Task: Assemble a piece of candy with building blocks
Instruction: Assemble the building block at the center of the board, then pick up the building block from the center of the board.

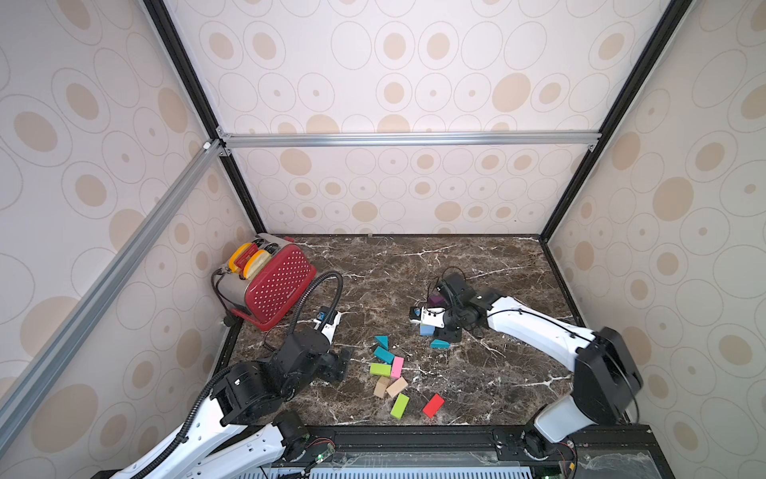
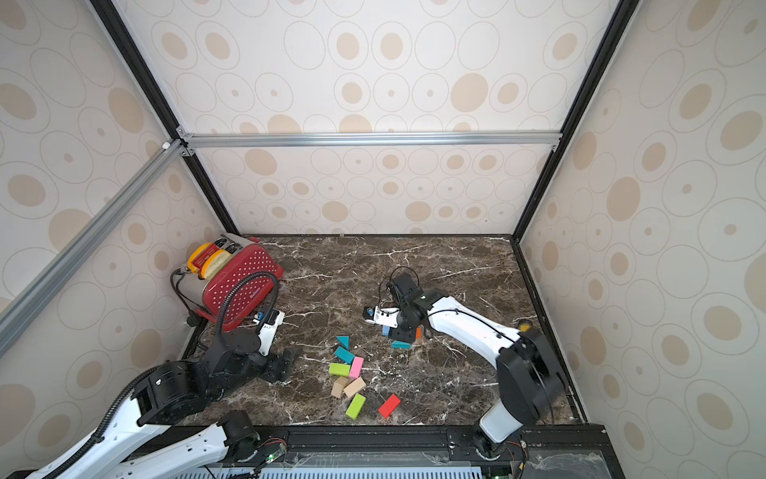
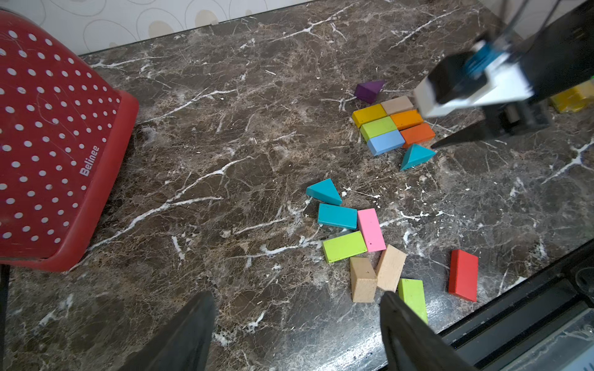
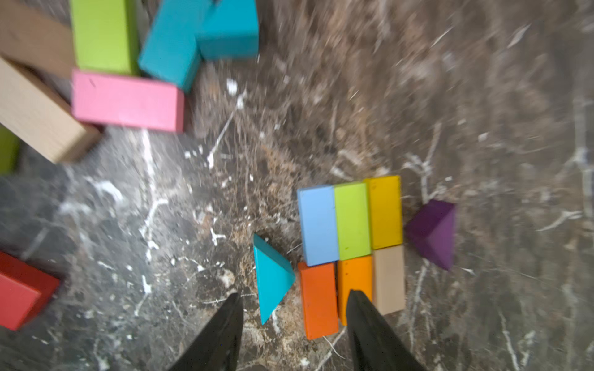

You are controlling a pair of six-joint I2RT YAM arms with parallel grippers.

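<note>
Six building blocks lie flat as a tight rectangle [image 4: 352,244]: blue, green and yellow beside red-orange, orange and tan. A purple wedge [image 4: 434,233] touches one end of it. A teal wedge [image 4: 273,276] lies on the table at the other end, a small gap away. My right gripper [image 4: 294,293] hangs open just behind that wedge and holds nothing; in a top view it [image 1: 445,335] covers most of the rectangle. Loose blocks [image 1: 391,375] lie nearer the front: teal, pink, green, tan and red. My left gripper [image 3: 295,295] is open over bare marble beside a tan block [image 3: 363,279].
A red polka-dotted toaster [image 1: 277,286] stands at the back left against the wall. The marble table [image 1: 414,265] is walled on three sides, with a black rail along its front edge [image 1: 414,435]. A yellow block [image 3: 572,99] lies beyond the right arm.
</note>
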